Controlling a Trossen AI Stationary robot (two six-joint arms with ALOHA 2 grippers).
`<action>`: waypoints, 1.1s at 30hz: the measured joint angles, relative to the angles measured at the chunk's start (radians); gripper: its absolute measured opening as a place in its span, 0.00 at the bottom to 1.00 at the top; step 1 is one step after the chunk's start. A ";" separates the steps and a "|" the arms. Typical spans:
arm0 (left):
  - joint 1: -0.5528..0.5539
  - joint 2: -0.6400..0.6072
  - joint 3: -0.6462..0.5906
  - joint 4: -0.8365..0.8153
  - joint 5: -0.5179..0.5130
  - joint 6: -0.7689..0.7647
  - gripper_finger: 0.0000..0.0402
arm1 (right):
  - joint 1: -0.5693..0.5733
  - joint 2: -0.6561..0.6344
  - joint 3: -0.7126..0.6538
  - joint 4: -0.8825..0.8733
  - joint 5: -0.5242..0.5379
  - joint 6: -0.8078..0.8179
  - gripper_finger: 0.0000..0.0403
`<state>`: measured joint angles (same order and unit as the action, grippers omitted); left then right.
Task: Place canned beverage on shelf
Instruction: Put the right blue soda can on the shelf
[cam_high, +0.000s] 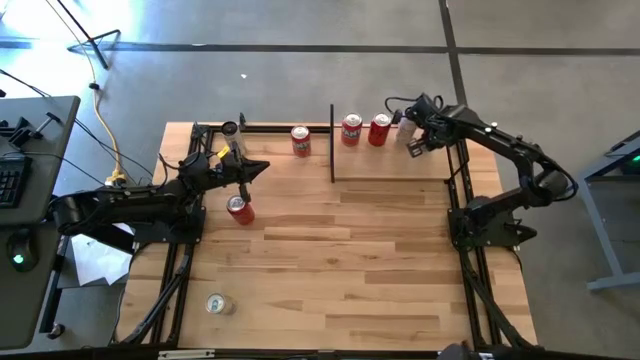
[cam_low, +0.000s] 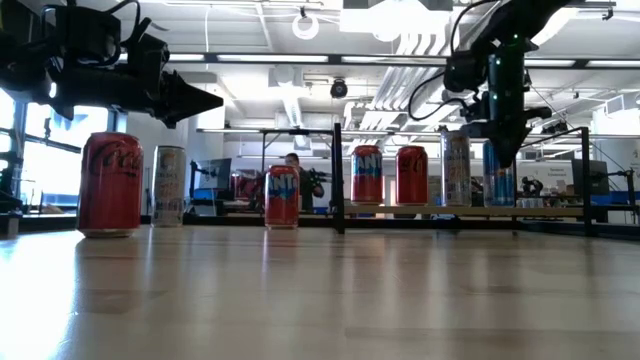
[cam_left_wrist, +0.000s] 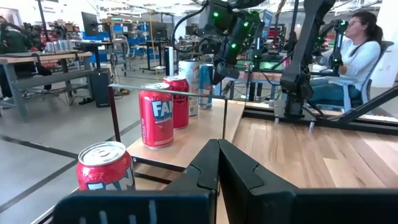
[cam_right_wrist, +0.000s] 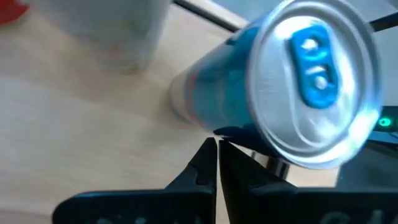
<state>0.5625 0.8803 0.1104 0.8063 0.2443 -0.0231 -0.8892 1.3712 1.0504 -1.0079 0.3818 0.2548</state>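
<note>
The shelf (cam_high: 395, 165) is a pale board with thin black posts at the table's far right. Two red cans (cam_high: 351, 129) (cam_high: 379, 129), a silver can (cam_low: 456, 170) and a blue can (cam_right_wrist: 311, 81) stand upright on it. My right gripper (cam_right_wrist: 216, 146) is shut, just above and beside the blue can's top; it also shows in the low view (cam_low: 502, 140). My left gripper (cam_high: 262, 168) is shut and empty, held above the table's left part. It is near a red cola can (cam_high: 240, 209) that stands on the tabletop. My right gripper's shut fingertips (cam_right_wrist: 208, 155) point down beside the blue can's side (cam_right_wrist: 236, 127), just under its rim. I cannot tell whether they touch it. The can stands upright on the shelf board.
Another red can (cam_high: 301, 140) stands on the tabletop just left of the shelf's post. A slim silver can (cam_high: 231, 130) stands at the far left. A can (cam_high: 215, 303) stands at the near left. A seated person (cam_left_wrist: 351, 56) is beyond the table.
</note>
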 joint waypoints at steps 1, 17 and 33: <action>0.000 0.000 0.000 0.000 0.000 0.000 0.00 | -0.005 0.000 0.000 0.002 0.012 -0.001 0.00; 0.000 0.000 0.000 -0.025 0.014 -0.002 0.00 | 0.004 -0.010 0.029 -0.028 0.033 -0.019 0.00; 0.000 0.000 0.000 -0.027 0.015 -0.002 0.00 | 0.010 -0.018 0.030 -0.005 0.089 0.033 0.00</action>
<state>0.5621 0.8803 0.1104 0.7788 0.2592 -0.0246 -0.8788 1.3537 1.0805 -1.0126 0.4705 0.2878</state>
